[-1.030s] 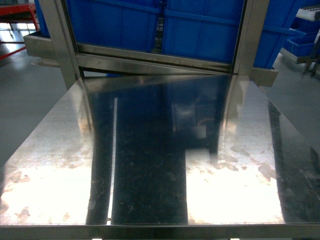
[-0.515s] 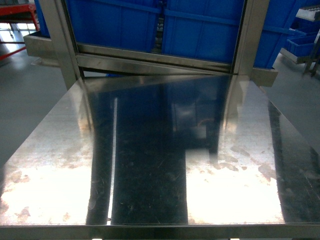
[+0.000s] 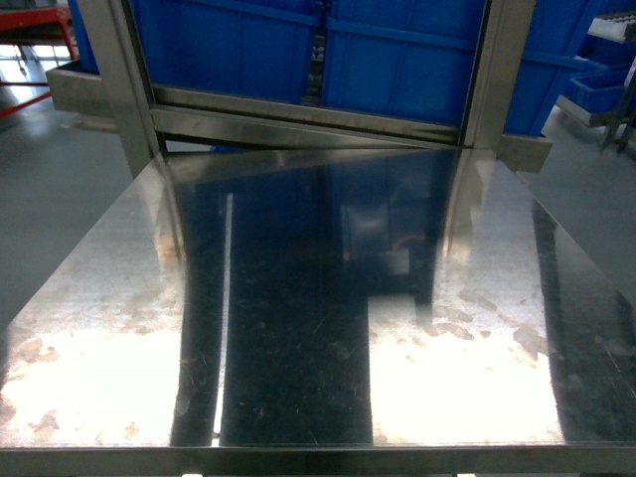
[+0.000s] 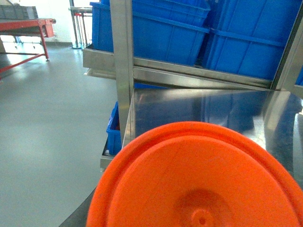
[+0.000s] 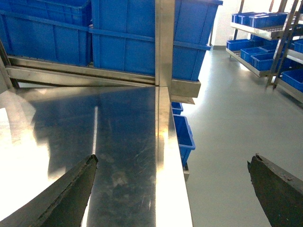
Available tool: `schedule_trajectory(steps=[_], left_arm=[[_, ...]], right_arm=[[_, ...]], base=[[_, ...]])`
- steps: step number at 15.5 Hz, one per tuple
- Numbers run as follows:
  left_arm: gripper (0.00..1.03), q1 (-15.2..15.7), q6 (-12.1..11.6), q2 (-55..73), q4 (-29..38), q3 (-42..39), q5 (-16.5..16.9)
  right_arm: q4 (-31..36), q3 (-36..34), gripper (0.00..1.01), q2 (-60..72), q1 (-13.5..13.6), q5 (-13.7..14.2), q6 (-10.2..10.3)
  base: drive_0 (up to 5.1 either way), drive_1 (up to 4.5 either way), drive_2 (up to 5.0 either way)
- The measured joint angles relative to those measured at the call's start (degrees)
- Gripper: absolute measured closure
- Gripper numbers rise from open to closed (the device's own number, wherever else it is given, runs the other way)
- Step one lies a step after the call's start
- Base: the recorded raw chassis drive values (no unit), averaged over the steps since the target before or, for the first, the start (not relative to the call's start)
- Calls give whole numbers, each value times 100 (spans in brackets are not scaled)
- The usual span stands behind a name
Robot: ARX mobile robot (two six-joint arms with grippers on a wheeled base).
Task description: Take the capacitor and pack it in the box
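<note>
Left arm is carrying the capacitor (image 4: 199,184): its orange end face is filling the left wrist view from 4 to 7 o'clock, dead against the lens, so it is sitting right in the left gripper's mouth. Fingers themselves are hidden behind it, so I can't tell how the pincer is set; my guess is it's clamping the part, but that's a judgement only.

It's hanging past the near-left corner of the steel table (image 3: 298,328), likely parked there until a drop spot turns up.

Head view is showing only the table top, glare patches at 7 and 5 o'clock, and blue crates (image 3: 397,60) on the rack at 12. Neither arm is reaching into it. The box isn't appearing in any view.

Right gripper (image 5: 173,189) is idling over the table's right edge, fingers (image 5: 71,191) spread wide at 7 and 4 o'clock, holding nothing. Probably waiting to steady the box.

More blue bins (image 5: 258,19) are sitting on shelving at 2 o'clock.
</note>
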State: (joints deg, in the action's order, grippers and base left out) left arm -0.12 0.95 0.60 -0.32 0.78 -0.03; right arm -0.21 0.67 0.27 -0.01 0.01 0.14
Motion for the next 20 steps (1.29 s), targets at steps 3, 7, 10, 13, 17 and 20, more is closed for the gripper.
schedule_trajectory(steps=[3,7,10,13,17,20], left_arm=[[60,0,2,0,22,0,0],[60,0,4,0,11,0,0],[60,0,0,0,-4,0,4],[60,0,-7,-2,-4,0,0],[60,0,-9,-2,-4,0,0],[60,0,-9,-2,-7,0,-2]], right_arm=[[4,0,3,0,0,4,0],[2,0,3,0,0,0,0],[-9,0,3,0,0,0,2],[-11,0,3,0,0,-2,-2],[-7,0,3,0,0,2,-2],[-9,0,3,0,0,-2,0]], base=[[0,0,0],[0,0,0],[0,0,0],[0,0,0],[0,0,0],[0,0,0]])
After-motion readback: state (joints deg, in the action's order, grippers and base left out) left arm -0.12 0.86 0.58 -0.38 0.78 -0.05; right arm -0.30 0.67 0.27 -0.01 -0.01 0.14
